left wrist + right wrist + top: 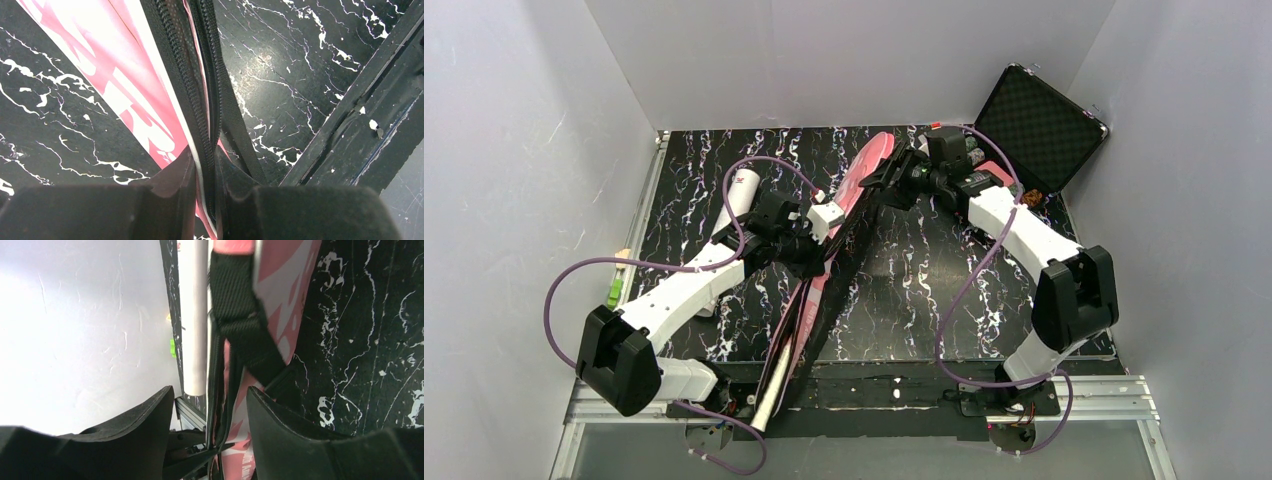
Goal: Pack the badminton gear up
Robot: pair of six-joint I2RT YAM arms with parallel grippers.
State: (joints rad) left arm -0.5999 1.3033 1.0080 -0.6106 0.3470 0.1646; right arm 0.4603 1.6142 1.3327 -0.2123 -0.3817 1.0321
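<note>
The long pink racket bag (854, 195) lies diagonally across the table, its black zipper edge raised. My left gripper (821, 243) is shut on that zipper edge, and the left wrist view shows its jaws (207, 172) pinching the zipper and white piping (197, 90). My right gripper (892, 182) is at the bag's far end. It is open (210, 432), with a finger on each side of the bag's upright edge and black strap (235, 305), not touching them. A white handle end (767, 405) pokes out at the bag's near end. The white-grey tube (740, 195) (195, 315) lies left of the bag. No shuttlecocks are visible.
An open black case (1044, 125) stands at the back right corner behind the right arm. A small green object (614, 290) sits at the table's left edge. Grey walls enclose the table on three sides. A metal rail (1084, 395) runs along the near edge.
</note>
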